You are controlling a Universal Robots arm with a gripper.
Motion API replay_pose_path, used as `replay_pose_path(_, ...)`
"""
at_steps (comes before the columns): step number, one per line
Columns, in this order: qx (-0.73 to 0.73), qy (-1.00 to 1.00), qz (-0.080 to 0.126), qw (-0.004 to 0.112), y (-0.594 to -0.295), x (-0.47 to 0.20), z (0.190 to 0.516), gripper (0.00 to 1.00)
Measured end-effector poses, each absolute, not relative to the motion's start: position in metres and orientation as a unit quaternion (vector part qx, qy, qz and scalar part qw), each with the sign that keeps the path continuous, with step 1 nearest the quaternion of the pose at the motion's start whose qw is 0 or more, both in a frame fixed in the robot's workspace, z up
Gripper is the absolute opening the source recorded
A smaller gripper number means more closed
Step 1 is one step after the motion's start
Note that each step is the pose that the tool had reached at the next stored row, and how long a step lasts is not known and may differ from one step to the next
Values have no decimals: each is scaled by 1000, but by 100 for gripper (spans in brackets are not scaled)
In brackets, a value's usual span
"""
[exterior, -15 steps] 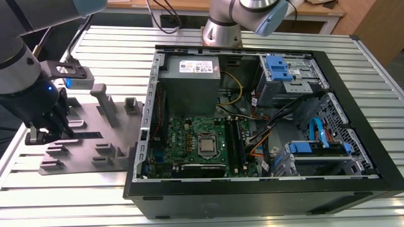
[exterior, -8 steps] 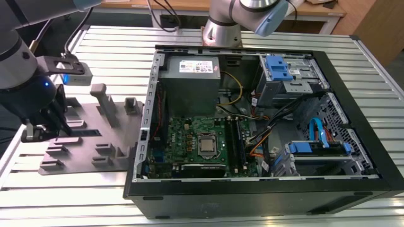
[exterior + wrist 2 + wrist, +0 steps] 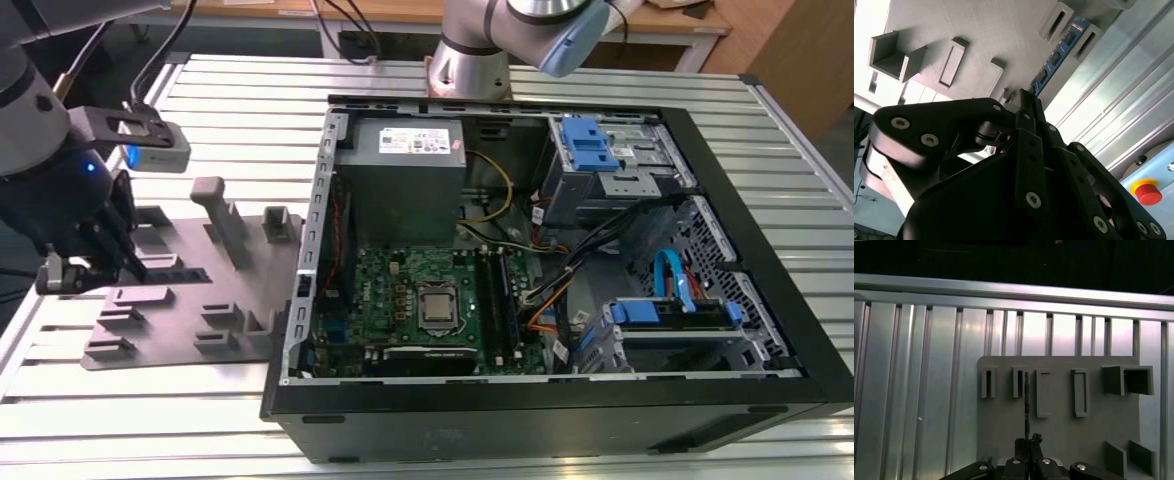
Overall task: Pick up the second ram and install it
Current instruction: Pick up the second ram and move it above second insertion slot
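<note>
Pincer (image 3: 1026, 98) clamps the second ram (image 3: 1056, 55) above the grey tray (image 3: 989, 30); installing is not yet done.

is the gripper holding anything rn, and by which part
The gripper looks shut on the second ram, pinching it edge-on at one end; the other end sticks out free above the grey tray.

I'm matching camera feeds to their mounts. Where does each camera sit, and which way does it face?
Exterior view: high off the arm, looking down on the computer case, grey tray, arm base and gripper.
First wrist view: on the wrist, looking past the fingers onto the tray.
Second wrist view: behind the gripper's dark links, angled across the tray.
Both wrist views share the second ram, pinched in the fingers.
</note>
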State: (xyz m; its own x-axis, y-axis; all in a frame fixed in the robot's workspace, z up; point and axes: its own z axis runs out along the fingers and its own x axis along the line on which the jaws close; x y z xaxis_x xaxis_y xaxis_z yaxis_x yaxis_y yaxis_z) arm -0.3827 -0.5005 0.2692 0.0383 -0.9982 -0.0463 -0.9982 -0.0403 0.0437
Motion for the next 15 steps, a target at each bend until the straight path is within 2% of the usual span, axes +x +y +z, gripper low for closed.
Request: replay_pose_path(15, -721, 693, 32, 0, -500, -383, 288, 11)
